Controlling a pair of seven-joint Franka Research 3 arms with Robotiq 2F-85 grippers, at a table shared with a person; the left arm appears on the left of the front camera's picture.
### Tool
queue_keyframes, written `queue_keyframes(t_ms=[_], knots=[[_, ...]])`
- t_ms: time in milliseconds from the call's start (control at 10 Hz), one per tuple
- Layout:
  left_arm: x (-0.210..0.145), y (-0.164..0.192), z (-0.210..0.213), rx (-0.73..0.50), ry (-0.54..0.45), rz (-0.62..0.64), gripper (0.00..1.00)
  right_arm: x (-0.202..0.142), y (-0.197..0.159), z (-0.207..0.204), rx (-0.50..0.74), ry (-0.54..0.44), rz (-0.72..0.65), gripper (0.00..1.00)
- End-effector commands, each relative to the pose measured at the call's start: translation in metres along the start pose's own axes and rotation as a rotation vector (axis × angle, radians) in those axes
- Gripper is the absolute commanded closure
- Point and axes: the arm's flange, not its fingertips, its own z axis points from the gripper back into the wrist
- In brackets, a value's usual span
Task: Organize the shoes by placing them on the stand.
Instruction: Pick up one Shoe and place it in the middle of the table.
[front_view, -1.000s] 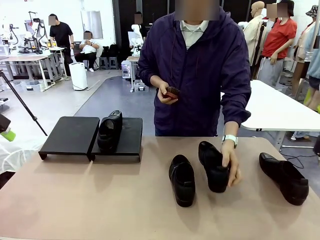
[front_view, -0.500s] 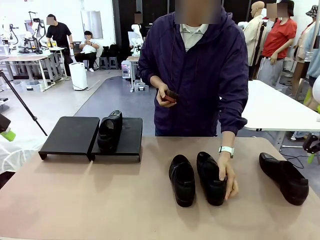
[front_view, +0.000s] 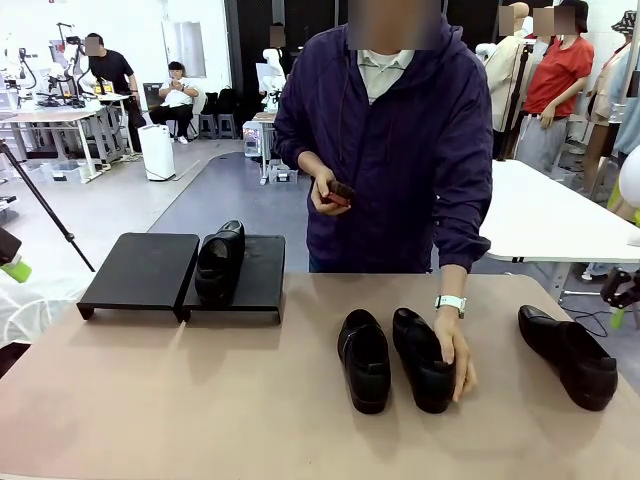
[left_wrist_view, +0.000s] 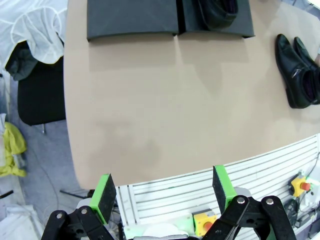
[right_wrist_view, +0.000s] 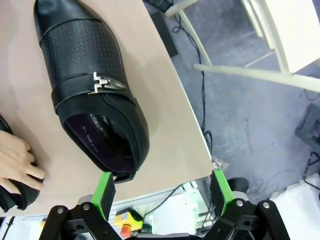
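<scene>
Four glossy black shoes show in the front view. One shoe (front_view: 220, 262) lies on the right half of the low black stand (front_view: 140, 272). Two shoes (front_view: 365, 360) (front_view: 422, 358) lie side by side mid-table, a person's hand (front_view: 455, 352) resting on the right one. A fourth shoe (front_view: 568, 355) lies far right; its metal buckle (right_wrist_view: 102, 82) shows just beyond my open, empty right gripper (right_wrist_view: 162, 191). My left gripper (left_wrist_view: 163, 189) hangs open and empty over the table's near edge, far from the stand (left_wrist_view: 132, 17).
The person stands at the far side and holds a small reddish-brown object (front_view: 340, 190) in the other hand. The far-right shoe sits close to the table corner (right_wrist_view: 200, 160); cables run over the floor beyond. A black chair (left_wrist_view: 40, 95) stands left of the table.
The person lowered the tilted shoe flat beside the middle shoe and keeps a hand on it. My right gripper came into view at the front view's right edge.
</scene>
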Motion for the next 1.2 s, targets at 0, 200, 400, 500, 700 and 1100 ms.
queue_keyframes(t_ms=[0, 200, 400, 500, 700, 1100], knots=[[-0.002, 0.002, 0.000, 0.012, 0.009, -0.004, 0.00, 0.011, 0.017, 0.004, -0.061, 0.049, -0.026, 0.00], [-0.002, 0.002, 0.000, 0.012, 0.009, -0.004, 0.00, 0.015, 0.027, -0.006, -0.096, 0.076, -0.030, 0.00], [-0.002, 0.002, 0.000, 0.012, 0.009, -0.004, 0.00, 0.014, 0.030, -0.021, -0.142, 0.119, -0.035, 0.00], [-0.002, 0.002, 0.000, 0.012, 0.009, -0.004, 0.00, 0.010, 0.031, -0.028, -0.169, 0.138, -0.020, 0.00], [-0.002, 0.002, 0.000, 0.012, 0.009, -0.004, 0.00, 0.006, 0.029, -0.039, -0.182, 0.161, -0.017, 0.00], [-0.002, 0.002, 0.000, 0.012, 0.009, -0.004, 0.00, -0.005, 0.038, -0.057, -0.133, 0.126, 0.040, 0.00]])
